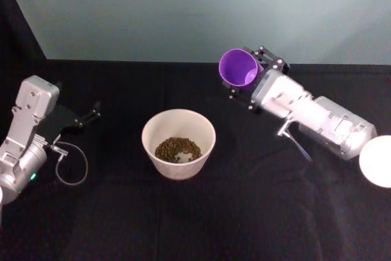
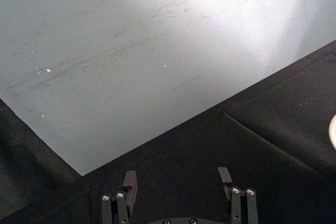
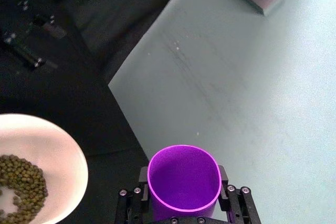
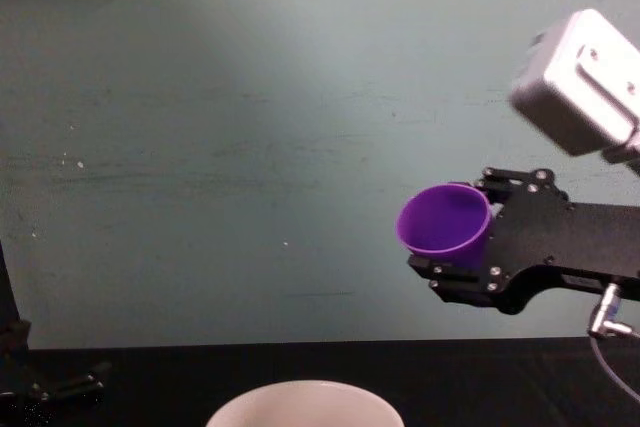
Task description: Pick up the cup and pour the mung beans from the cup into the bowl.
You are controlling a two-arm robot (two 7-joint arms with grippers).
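Cup [image 1: 237,68] empty in right jaws

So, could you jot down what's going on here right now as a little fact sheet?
cup: purple, tipped sideways, looks empty, held in the air
right gripper: shut on the cup, behind and right of the bowl
bowl: pale, standing on the black cloth
mung beans: inside the bowl
left gripper: open, parked at the left

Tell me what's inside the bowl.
Mung beans lie across the bottom of the bowl, and its pale inner wall is bare above them. The bowl floor beneath the beans is only partly covered.
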